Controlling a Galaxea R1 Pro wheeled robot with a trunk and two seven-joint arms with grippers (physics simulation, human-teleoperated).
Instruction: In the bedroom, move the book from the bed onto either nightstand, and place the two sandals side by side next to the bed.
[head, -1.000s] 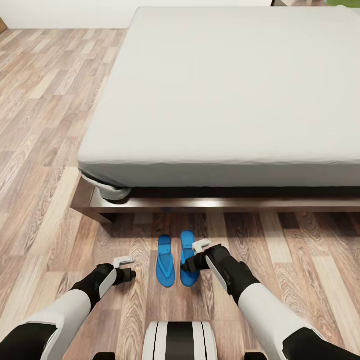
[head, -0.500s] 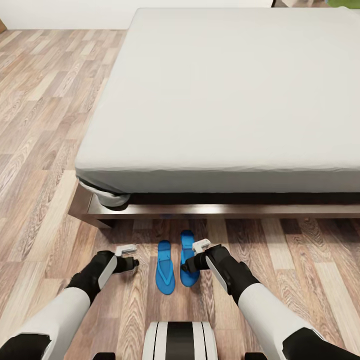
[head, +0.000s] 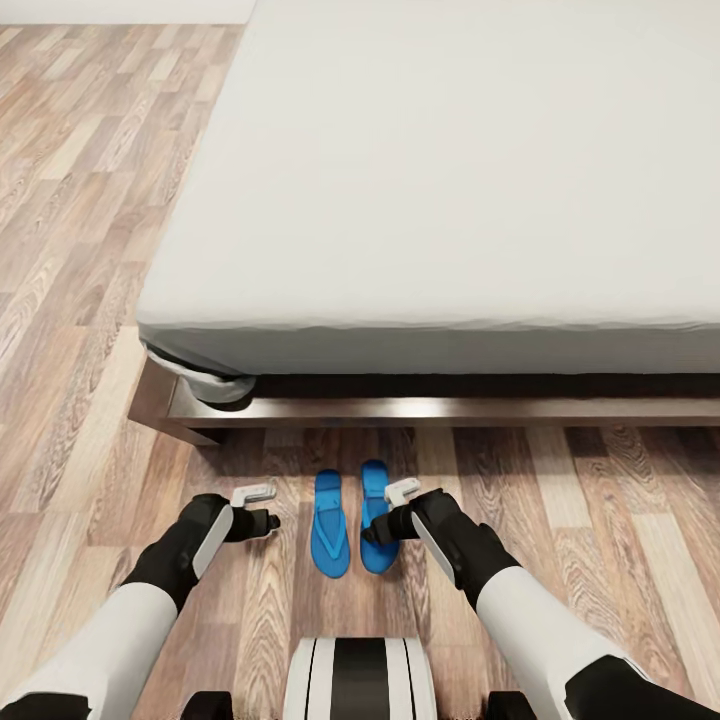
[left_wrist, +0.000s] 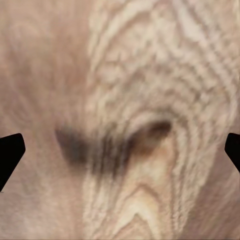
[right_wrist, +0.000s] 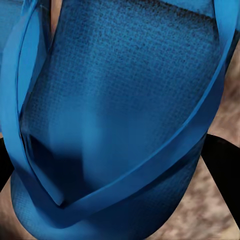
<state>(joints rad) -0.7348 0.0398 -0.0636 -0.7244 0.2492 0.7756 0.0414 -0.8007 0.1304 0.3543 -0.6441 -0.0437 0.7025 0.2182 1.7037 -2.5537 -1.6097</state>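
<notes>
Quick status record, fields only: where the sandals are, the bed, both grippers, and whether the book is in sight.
sandals: two blue sandals lying side by side on the wood floor, just in front of the bed
bed: grey-white mattress on a dark frame
right gripper: low over the right-hand sandal, fingers either side of it; grip unclear
left gripper: open over bare floor, beside the sandals
book: not seen on the visible mattress

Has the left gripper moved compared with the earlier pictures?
Yes. The left gripper has shifted slightly forward toward the bed, judged against the sandals lying on the floor.
</notes>
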